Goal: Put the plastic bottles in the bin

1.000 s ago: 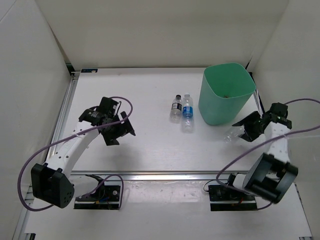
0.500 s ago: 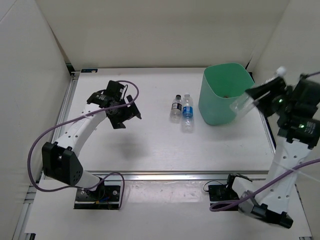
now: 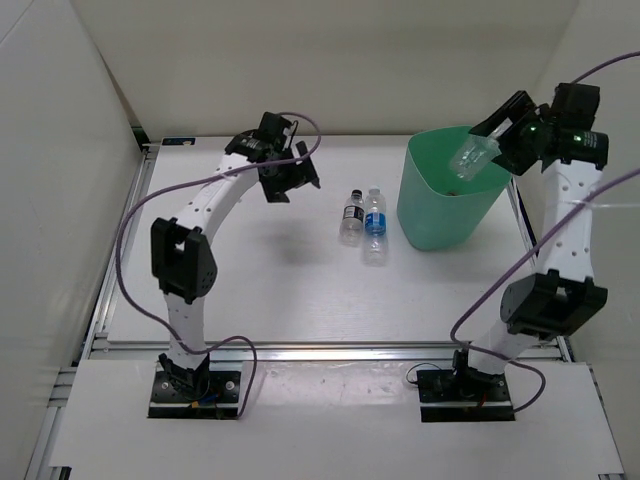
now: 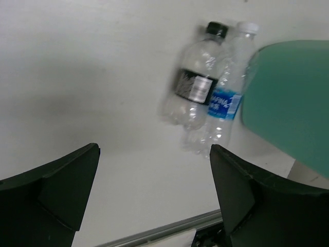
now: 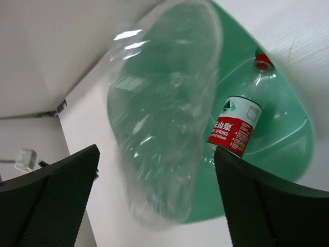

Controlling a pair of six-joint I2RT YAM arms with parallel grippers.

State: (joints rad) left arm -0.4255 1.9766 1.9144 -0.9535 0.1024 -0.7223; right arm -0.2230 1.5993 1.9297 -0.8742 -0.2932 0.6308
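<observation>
The mint-green bin (image 3: pixel 435 225) stands at the back right. Above its rim my right gripper (image 3: pixel 505 135) is open. The clear unlabelled bottle (image 5: pixel 164 118) hangs blurred between the spread fingers, touching neither, over the bin's mouth (image 5: pixel 288 128). A red-labelled bottle (image 5: pixel 236 126) with a red cap lies on the bin's floor. The black-labelled bottle (image 3: pixel 351 217) and the blue-labelled bottle (image 3: pixel 374 226) lie side by side on the table left of the bin. My left gripper (image 3: pixel 290 178) hovers open to their left, nothing between its fingers (image 4: pixel 61 180).
White walls enclose the table on three sides, close behind the bin. A metal rail (image 3: pixel 330 350) runs along the table's near edge, with both arm bases just below it. In the left wrist view the bin (image 4: pixel 288 98) sits right beside the blue-labelled bottle (image 4: pixel 221 103).
My right arm lifted the unlabelled bottle from the table in front of the bin to above the rim, then opened its jaws. My left arm swung back and right toward the two lying bottles.
</observation>
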